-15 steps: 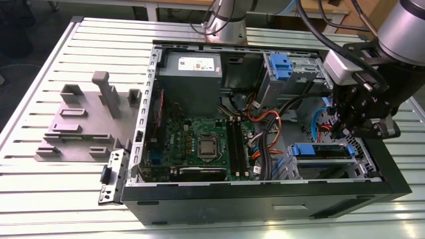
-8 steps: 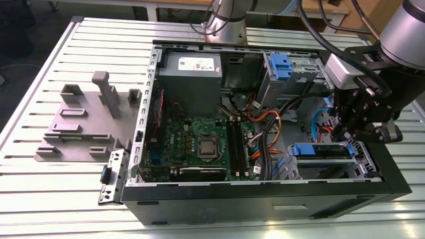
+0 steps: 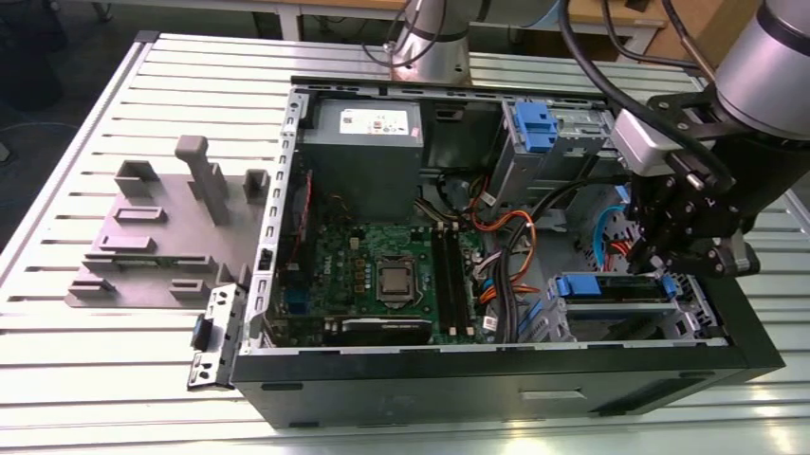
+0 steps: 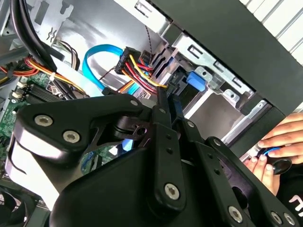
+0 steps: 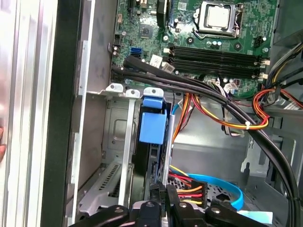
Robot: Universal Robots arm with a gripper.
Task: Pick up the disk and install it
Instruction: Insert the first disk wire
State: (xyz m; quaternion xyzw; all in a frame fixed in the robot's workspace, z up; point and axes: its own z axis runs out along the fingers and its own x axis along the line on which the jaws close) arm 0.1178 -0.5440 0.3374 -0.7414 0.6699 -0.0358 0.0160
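In the exterior view, the hand (image 3: pixel 684 248) is hanging just above the disk (image 3: pixel 616 287) sitting in the drive cage (image 3: pixel 557 318); whether it is clenched, I cannot tell.

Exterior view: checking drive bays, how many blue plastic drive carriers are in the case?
2. One blue plastic drive carrier sits in the upper bay beside the grey power-supply box; the other in the lower cage, below the robot arm, which may hide more.
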